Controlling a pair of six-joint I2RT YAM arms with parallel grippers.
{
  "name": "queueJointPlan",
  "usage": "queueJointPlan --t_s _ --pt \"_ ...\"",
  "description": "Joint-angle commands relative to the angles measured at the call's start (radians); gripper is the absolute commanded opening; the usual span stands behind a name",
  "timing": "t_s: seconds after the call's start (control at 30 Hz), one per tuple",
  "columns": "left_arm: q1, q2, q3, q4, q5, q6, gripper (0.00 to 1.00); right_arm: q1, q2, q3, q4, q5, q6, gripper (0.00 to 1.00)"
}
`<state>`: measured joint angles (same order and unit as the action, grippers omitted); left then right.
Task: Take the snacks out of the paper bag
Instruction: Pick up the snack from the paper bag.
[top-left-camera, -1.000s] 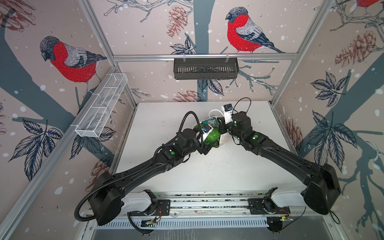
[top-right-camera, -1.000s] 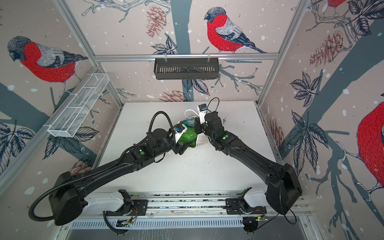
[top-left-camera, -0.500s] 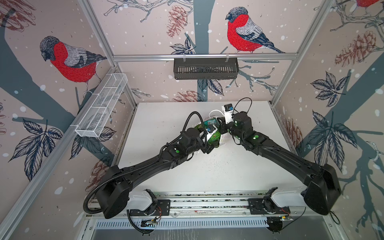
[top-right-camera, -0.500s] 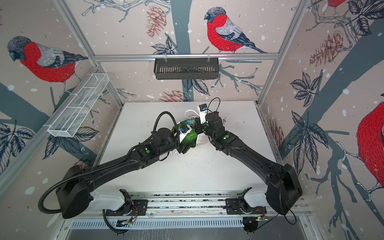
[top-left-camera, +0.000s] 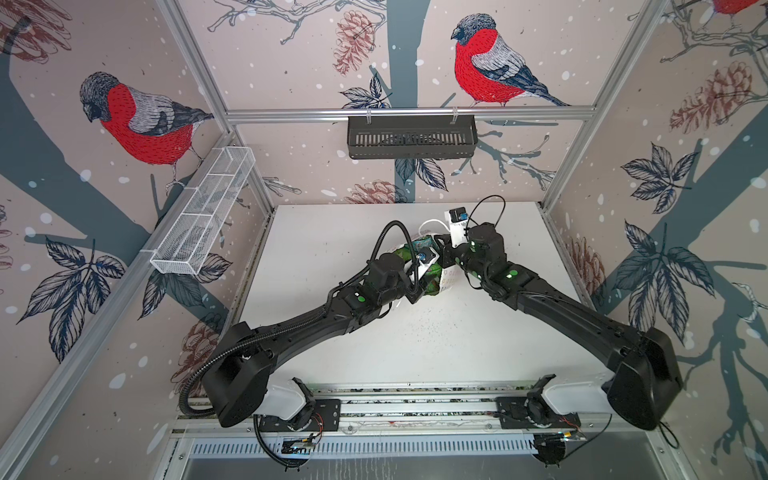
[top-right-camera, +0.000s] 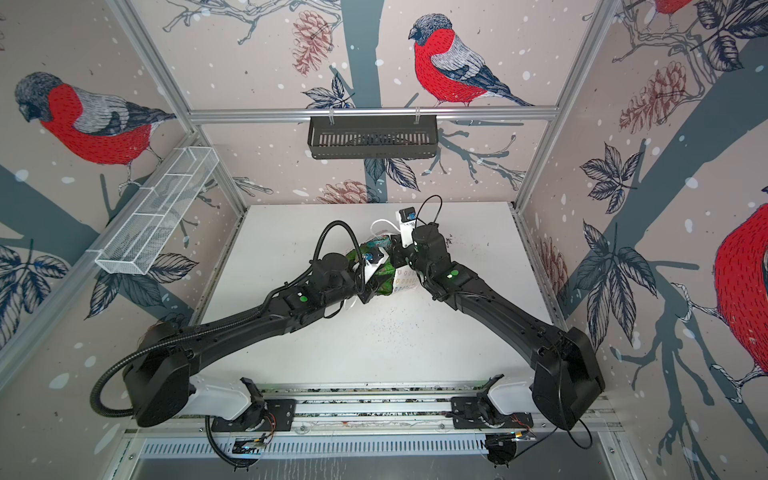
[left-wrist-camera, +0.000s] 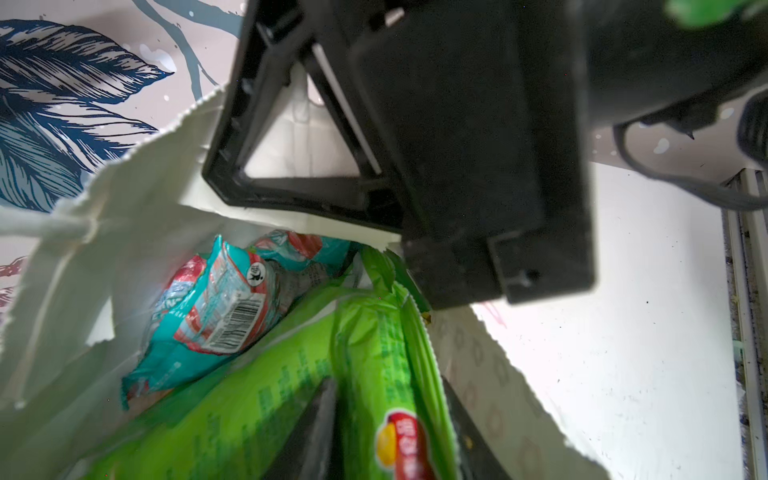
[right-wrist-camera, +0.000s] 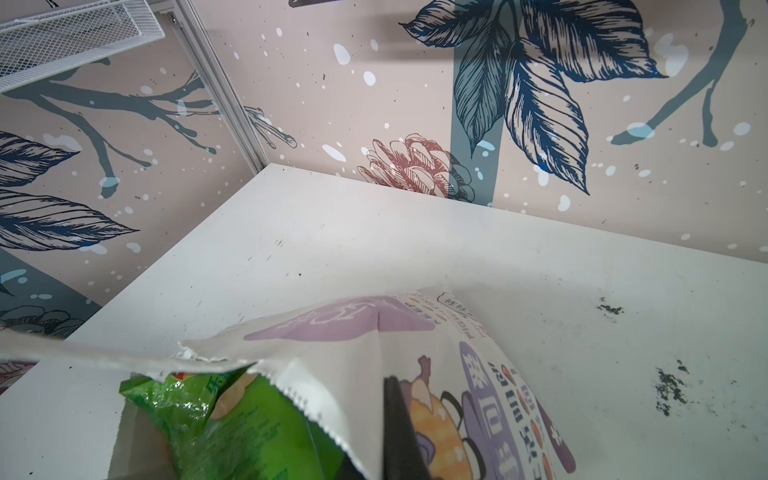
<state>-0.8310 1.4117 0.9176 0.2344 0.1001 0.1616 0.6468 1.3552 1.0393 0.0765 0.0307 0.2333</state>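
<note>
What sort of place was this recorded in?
Probably a lab robot cell rather than a home: aluminium frame, bird-print wall panels, and a mounting rail fronting the white table.
</note>
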Motion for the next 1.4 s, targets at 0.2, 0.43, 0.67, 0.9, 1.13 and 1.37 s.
queueJointPlan --t_s 0.2,0.43,0.67,0.9,1.13,1.37 --pt "-0.002 0.006 0.000 0.066 -0.047 -0.007 0.00 -0.009 -0.012 -0.010 -0.006 -0.015 0.024 0.00" --pt "-0.002 -0.014 -0.017 0.089 -0.060 -0.010 0.00 -0.015 -0.013 -0.015 -0.003 -0.017 0.027 0.00" --pt "-0.002 -0.061 -0.038 0.094 -0.066 -0.026 0.00 -0.016 -0.013 -0.015 -0.004 0.003 0.029 0.00" --pt "-0.002 -0.209 -0.127 0.149 -0.088 -0.030 0.00 -0.019 -0.016 -0.013 -0.002 0.013 0.032 0.00" --pt "-0.002 -0.362 -0.171 0.139 -0.103 -0.036 0.00 -0.026 -0.016 -0.006 0.002 0.036 0.043 0.00" --pt "-0.002 -0.516 -0.210 0.153 -0.138 -0.034 0.00 -0.036 -0.013 -0.005 0.009 0.072 0.060 0.00"
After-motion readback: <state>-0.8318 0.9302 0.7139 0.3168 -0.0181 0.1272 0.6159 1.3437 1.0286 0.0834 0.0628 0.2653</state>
